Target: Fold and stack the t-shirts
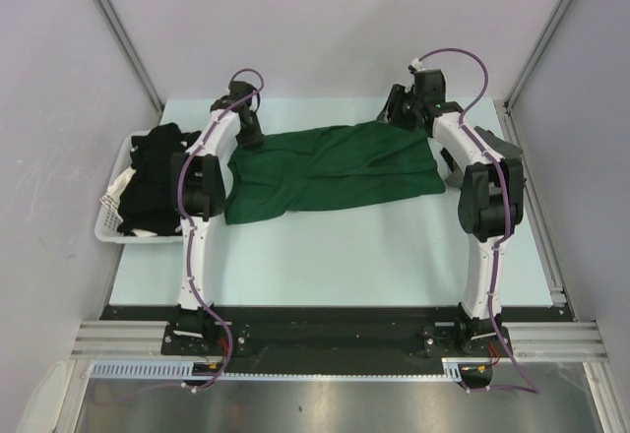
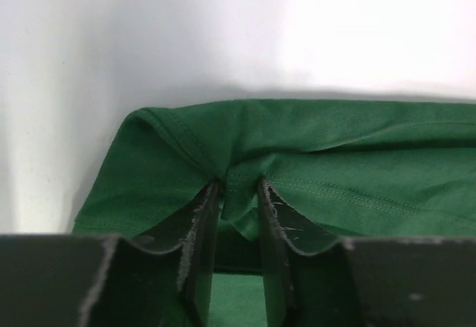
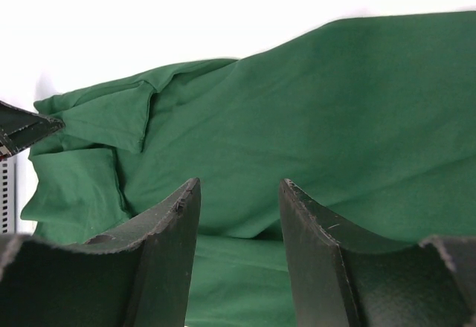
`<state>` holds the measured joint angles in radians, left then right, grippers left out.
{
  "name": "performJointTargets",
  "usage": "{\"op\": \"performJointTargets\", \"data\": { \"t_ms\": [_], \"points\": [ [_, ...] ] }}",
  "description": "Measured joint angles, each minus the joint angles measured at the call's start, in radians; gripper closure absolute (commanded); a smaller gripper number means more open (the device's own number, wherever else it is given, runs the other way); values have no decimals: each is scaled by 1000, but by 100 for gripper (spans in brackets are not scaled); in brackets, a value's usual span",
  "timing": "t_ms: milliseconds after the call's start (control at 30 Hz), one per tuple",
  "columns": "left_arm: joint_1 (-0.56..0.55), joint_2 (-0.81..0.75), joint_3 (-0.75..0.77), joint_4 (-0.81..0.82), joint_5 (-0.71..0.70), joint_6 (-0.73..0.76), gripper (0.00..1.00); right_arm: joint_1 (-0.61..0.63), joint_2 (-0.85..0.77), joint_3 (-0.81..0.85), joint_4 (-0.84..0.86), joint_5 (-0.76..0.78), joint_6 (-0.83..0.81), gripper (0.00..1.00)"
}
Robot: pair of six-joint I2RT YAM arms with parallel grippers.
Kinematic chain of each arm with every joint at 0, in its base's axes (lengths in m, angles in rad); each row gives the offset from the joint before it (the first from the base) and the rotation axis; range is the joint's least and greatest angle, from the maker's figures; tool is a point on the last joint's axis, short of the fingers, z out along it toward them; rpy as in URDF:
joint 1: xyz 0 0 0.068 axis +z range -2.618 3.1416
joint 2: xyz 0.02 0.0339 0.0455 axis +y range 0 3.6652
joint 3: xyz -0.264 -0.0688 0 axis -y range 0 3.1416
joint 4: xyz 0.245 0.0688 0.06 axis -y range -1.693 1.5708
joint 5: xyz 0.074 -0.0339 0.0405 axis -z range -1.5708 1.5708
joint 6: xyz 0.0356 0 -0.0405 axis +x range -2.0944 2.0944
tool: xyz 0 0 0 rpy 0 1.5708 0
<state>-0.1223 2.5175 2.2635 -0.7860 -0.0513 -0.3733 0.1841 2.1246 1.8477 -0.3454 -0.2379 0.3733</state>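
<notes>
A dark green t-shirt (image 1: 335, 172) lies spread and partly folded across the back middle of the table. My left gripper (image 1: 249, 134) is at its far left corner. In the left wrist view the left gripper (image 2: 238, 187) is slightly open around a fold of the green shirt's (image 2: 349, 163) hemmed edge. My right gripper (image 1: 398, 115) is at the shirt's far right edge. In the right wrist view the right gripper (image 3: 238, 187) is open and empty, well above the green cloth (image 3: 312, 111). Black t-shirts (image 1: 153, 177) lie piled in the basket. A grey shirt shows at the table's right, behind the right arm.
A white slatted basket (image 1: 108, 218) stands at the table's left edge, beside the left arm. Grey walls enclose the table at the back and both sides. The pale table top (image 1: 335, 261) lies bare in front of the shirt.
</notes>
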Motion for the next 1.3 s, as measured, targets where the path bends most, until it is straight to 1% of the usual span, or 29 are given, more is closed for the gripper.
{"op": "performJointTargets", "data": {
  "t_ms": [167,833,1300],
  "points": [
    [0,0,0,-6,-7,1,63,4,0,0,0,0,0,49],
    [0,0,10,-13,-8,0,65,4,11,0,0,-7,0,49],
    [0,0,19,-18,-5,-1,64,4,11,0,0,-8,0,48]
  ]
}}
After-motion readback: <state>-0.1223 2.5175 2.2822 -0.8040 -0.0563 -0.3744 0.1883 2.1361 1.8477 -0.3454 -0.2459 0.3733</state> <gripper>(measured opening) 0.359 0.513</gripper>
